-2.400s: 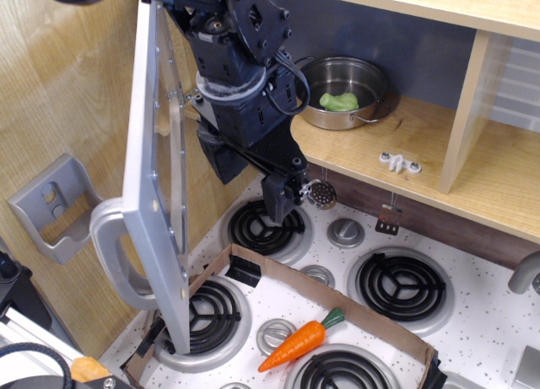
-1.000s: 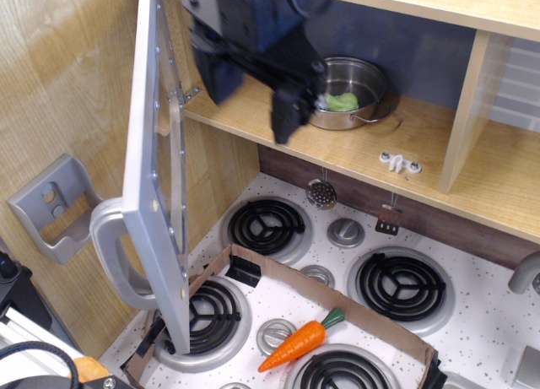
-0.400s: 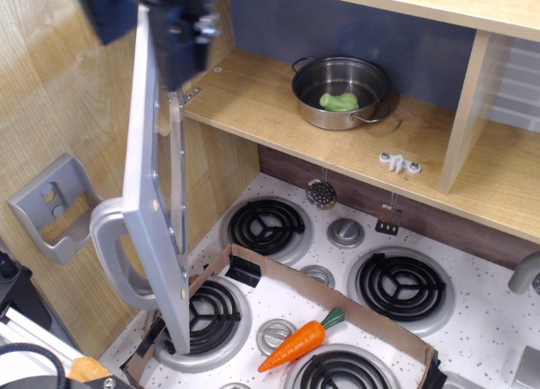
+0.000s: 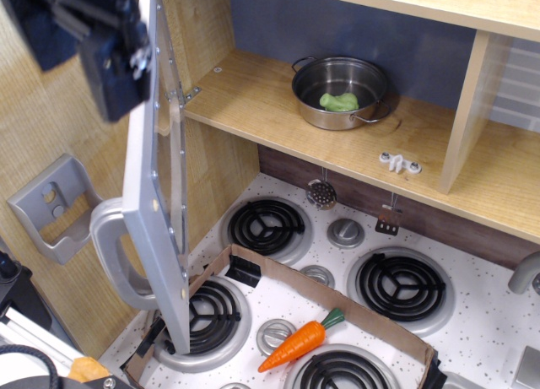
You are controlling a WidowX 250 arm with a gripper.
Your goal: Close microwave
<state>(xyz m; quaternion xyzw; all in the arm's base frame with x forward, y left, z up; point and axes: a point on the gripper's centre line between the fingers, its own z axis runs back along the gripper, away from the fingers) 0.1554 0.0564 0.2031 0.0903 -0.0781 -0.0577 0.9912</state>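
Observation:
The microwave [image 4: 253, 110] is a light wood compartment, and it stands open. Its grey door [image 4: 154, 195] swings out to the left and shows edge-on, with the chunky grey loop handle [image 4: 108, 252] on its outer side. My gripper [image 4: 114, 72] is a dark, blurred shape at the top left. It sits on the outer side of the door, near the door's top edge. I cannot tell how its fingers stand or whether it touches the door. It holds nothing that I can see.
A steel pot [image 4: 340, 77] with a green item [image 4: 339, 101] sits inside the microwave. A white latch piece [image 4: 399, 162] lies on the shelf. A grey wall holder [image 4: 52, 208] hangs at left. Below are stove burners [image 4: 266, 227], a cardboard tray [image 4: 346, 305] and a toy carrot [image 4: 299, 340].
My arm has risen from in front of the microwave opening and swung left over the top of the door to its outer side. The door has not moved.

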